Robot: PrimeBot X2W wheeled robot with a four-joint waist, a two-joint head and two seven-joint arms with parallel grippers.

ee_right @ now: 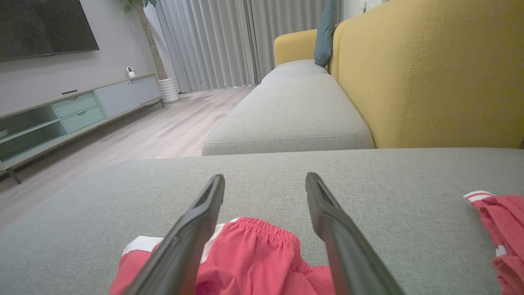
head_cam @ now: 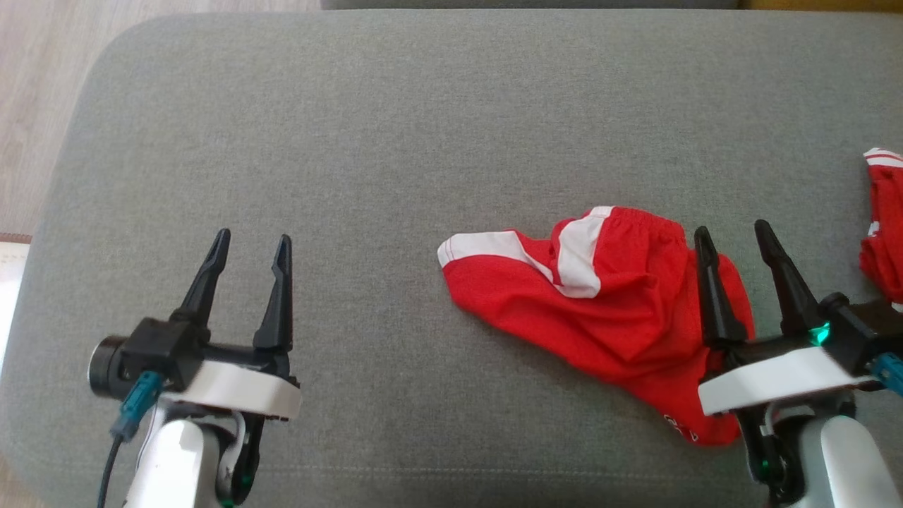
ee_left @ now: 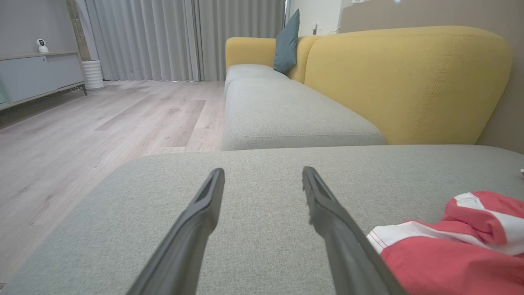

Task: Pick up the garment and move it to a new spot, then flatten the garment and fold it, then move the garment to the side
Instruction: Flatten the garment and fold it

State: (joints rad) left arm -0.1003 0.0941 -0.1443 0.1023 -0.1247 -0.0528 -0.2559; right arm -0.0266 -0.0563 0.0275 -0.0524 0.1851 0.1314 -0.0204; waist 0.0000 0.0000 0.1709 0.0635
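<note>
Red garment (head_cam: 585, 303): crumpled on grey cushion (head_cam: 353, 141), right of centre.
Right gripper (head_cam: 731, 228): jaws apart, empty, over garment's end.
Left gripper (head_cam: 254, 236): jaws apart, empty, well apart from it.
Flattening: likely best gripping opposite edges, drawing apart evenly.

The crumpled red fabric garment (head_cam: 600, 310) is crossed by broad white bands; a second red cloth piece (head_cam: 882, 233) is edged with thin white stripes; the woven fabric sofa cushion (head_cam: 395, 141) is seen as plain grey; the padded sofa back (ee_left: 401, 82) is mustard yellow; the upright pillow (ee_left: 286, 41) is teal; the plank floor (ee_left: 102, 123) is pale and wood-grained.
</note>
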